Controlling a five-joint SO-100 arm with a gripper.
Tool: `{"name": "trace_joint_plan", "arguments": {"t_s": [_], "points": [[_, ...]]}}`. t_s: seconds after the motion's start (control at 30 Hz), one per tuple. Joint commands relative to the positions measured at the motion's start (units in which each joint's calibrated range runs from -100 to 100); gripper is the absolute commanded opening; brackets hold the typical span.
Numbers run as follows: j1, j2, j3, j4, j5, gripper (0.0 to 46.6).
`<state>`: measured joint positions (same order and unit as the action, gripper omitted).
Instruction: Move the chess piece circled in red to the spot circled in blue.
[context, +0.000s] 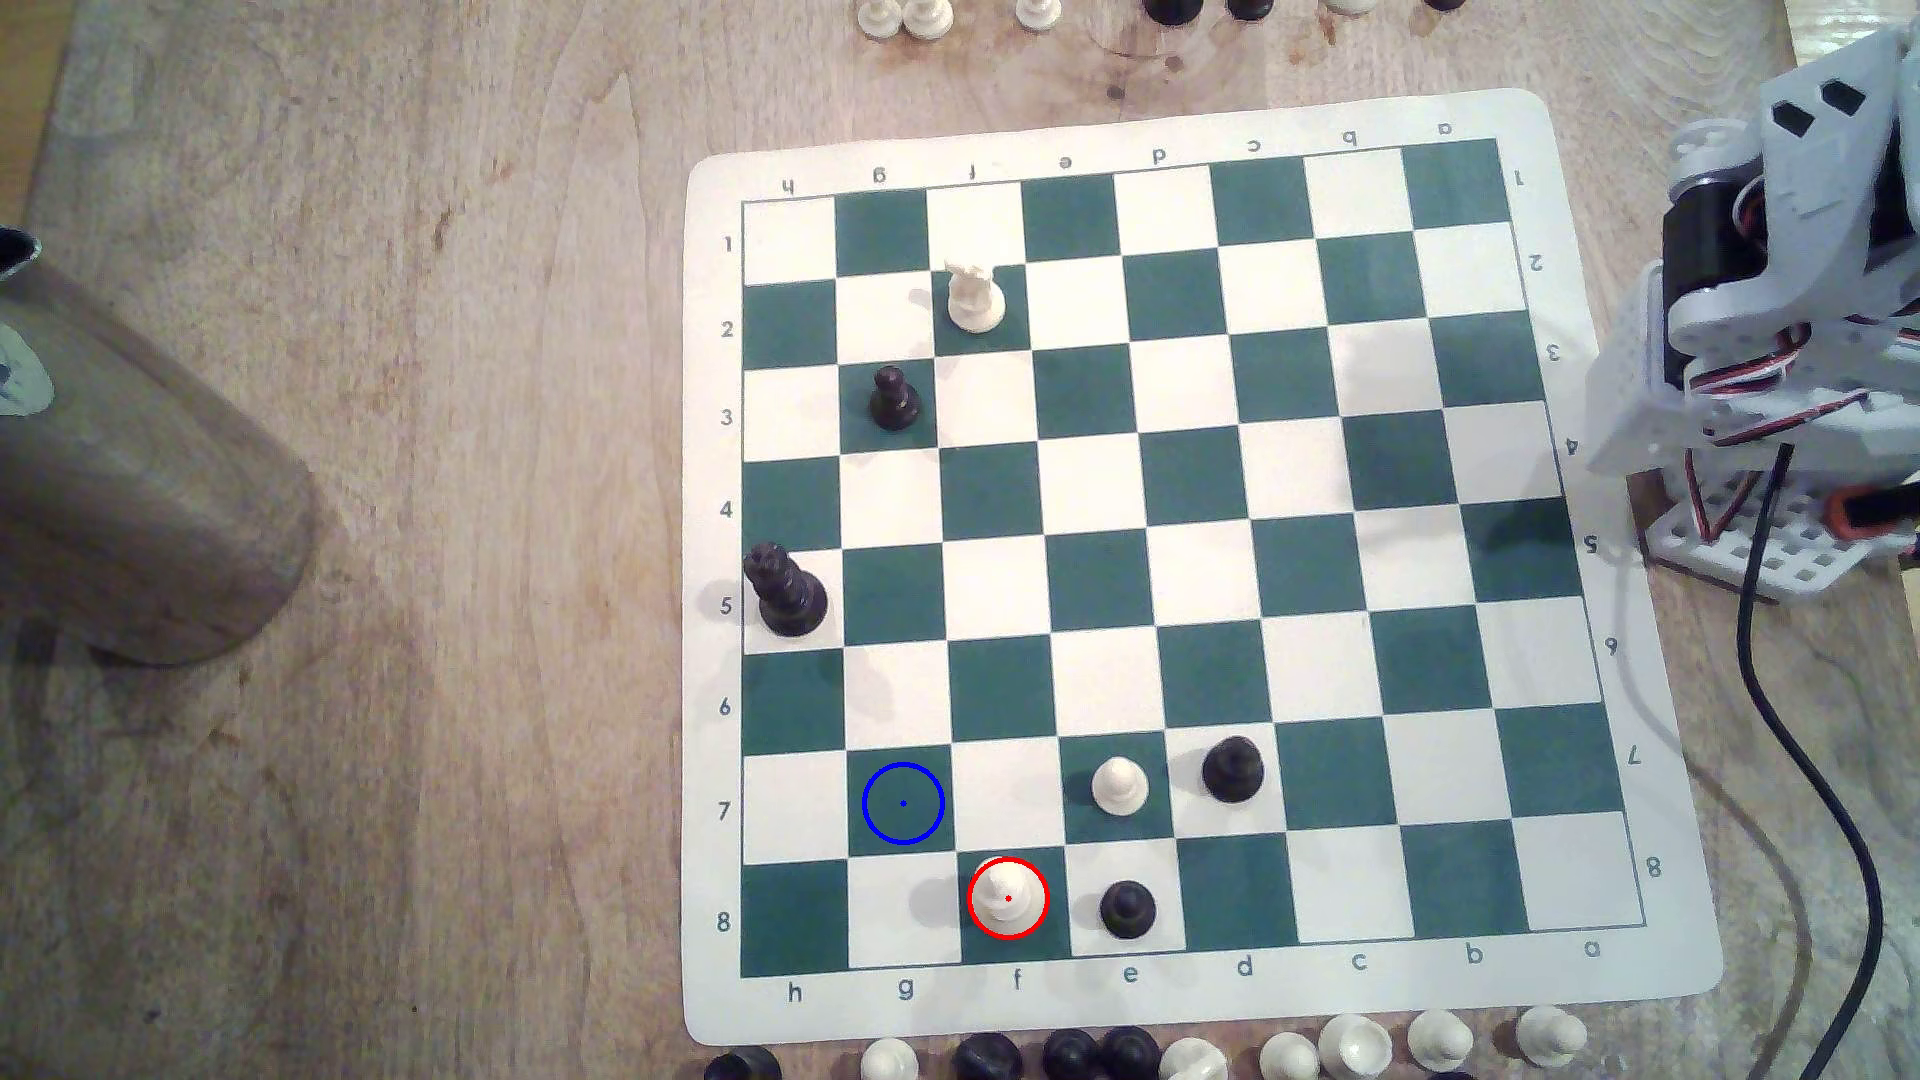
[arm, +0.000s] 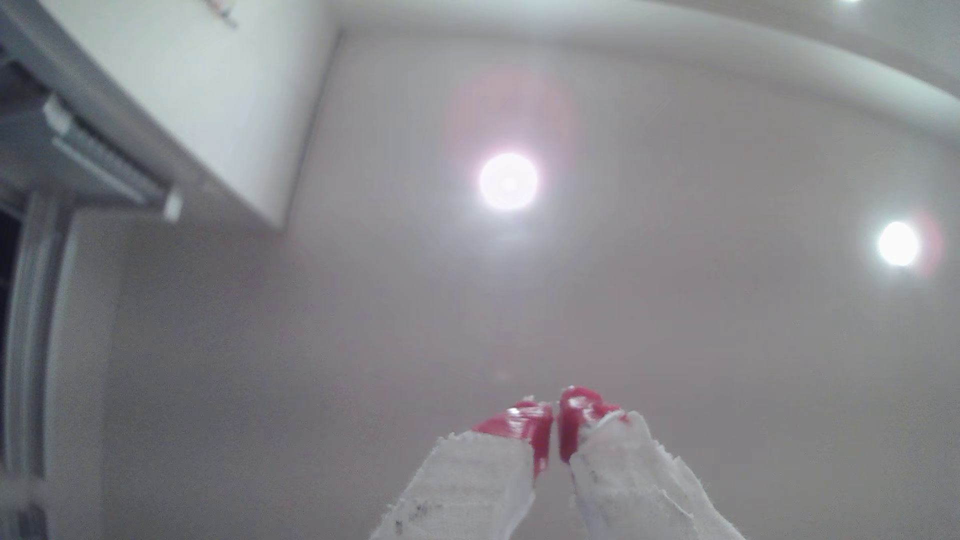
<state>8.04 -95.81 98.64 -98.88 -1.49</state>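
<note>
My hand (arm: 556, 420) points up at the ceiling, with two round lights (arm: 508, 181) shining above it. Its red tips (arm: 524, 420) are pressed together with nothing between them, and white cloth is wrapped around both fingers. My arm (context: 1787, 312) is folded up off the board, at the exterior view's right edge. The chess piece (context: 1007, 897) I must move is cream-white with a small pointed tip. It stands up straight inside the red ring on a green square in row 8, near the bottom of the chessboard (context: 1652, 935). A black pawn (context: 1127, 909) stands on the square just beside it. The spot (context: 903, 803) with the blue ring is an empty green square in row 7, one square away, corner to corner. The board lies flat on the wooden tabletop (context: 416, 519).
</note>
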Motion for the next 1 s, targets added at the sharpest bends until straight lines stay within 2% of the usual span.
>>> {"name": "trace_joint_plan", "arguments": {"t_s": [0.0,0.1,0.2,0.3,0.53,0.63,0.7,0.73,0.97], "points": [[-8.7,0.0,1.1,18.2,0.1,0.2],[-10.7,0.1,-1.1,36.1,0.1,0.2],[-11.7,0.1,-8.4,67.8,-0.3,0.2],[-10.0,0.1,-17.0,91.6,-0.3,0.2],[-10.0,1.1,-32.2,125.8,-0.4,0.2],[-13.0,4.8,-36.3,133.9,-0.4,0.2],[-16.3,10.0,-39.8,137.2,-0.4,0.2],[-19.8,15.6,-43.2,137.2,-0.4,0.5],[-24.9,30.9,-51.5,143.9,-0.5,1.6]]}}
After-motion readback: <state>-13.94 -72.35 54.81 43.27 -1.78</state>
